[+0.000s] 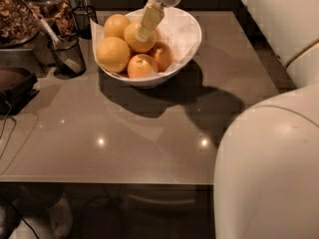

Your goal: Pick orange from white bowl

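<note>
End effector coming down above the white bowl, tip just over the orange, a round, dimpled, pale yellow fruit at bowl centre. Can't tell whether it's clenched or released. Bowl glossy with a slanted rim, on a smooth grey worktop. Dark mesh cup just beside the bowl.

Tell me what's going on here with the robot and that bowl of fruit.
The robot's gripper is coming down above the white bowl at the far end of the table, just over one orange in the pile. That orange rests among four other fruits and has not been lifted yet.
</note>
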Action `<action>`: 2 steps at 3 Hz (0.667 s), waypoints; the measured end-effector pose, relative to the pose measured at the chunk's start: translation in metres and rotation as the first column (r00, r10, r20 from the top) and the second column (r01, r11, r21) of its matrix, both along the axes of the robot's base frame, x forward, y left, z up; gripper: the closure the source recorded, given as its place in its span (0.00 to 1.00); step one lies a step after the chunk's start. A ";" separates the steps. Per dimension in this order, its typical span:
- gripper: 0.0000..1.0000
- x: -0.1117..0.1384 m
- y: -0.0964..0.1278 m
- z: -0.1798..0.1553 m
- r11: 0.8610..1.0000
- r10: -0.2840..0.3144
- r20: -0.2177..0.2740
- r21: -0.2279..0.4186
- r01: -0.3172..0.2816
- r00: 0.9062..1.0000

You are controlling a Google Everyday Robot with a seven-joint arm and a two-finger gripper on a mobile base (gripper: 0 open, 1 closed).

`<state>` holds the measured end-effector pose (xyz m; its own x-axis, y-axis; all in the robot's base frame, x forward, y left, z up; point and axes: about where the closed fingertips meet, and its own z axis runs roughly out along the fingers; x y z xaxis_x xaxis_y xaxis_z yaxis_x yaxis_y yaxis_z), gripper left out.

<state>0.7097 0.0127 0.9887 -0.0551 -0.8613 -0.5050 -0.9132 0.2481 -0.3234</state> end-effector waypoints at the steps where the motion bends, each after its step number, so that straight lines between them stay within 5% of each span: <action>1: 0.28 0.002 0.001 -0.012 1.000 0.003 -0.051 0.013 -0.002 0.999; 2: 0.29 0.002 0.001 -0.022 1.000 -0.004 -0.096 0.025 0.006 0.995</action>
